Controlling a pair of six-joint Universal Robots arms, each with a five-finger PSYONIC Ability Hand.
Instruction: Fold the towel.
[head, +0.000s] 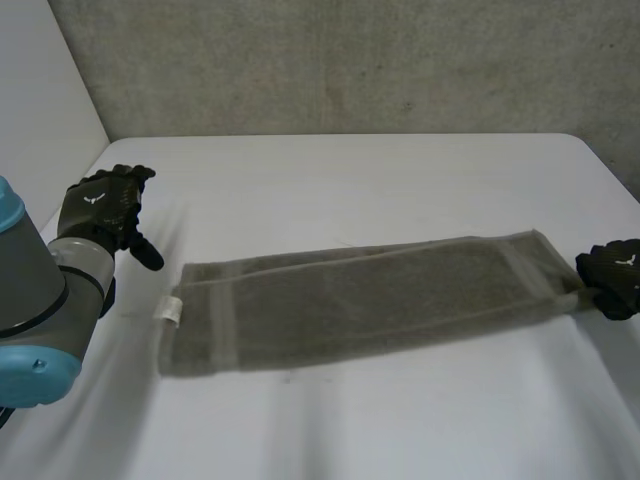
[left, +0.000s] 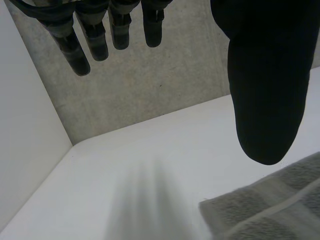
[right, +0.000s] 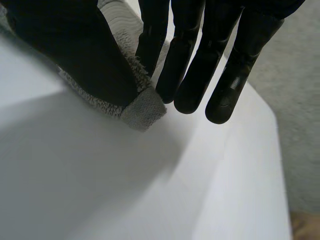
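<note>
A grey-brown towel (head: 370, 300), folded into a long strip, lies flat across the table (head: 350, 170), with a small white tag (head: 170, 310) at its left end. My right hand (head: 612, 275) is at the strip's right end corner. In the right wrist view the thumb of my right hand (right: 75, 50) pinches the towel corner (right: 145, 107) against a finger. My left hand (head: 100, 205) hovers above the table, beyond the towel's left end and apart from it. The left wrist view shows my left hand (left: 265, 75) open with straight fingers, and the towel's near corner (left: 270, 210) below its thumb.
The table's right edge runs close behind my right hand. A white wall (head: 40, 90) stands along the left side and a grey concrete wall (head: 350, 60) along the back. Bare table lies in front of and behind the towel.
</note>
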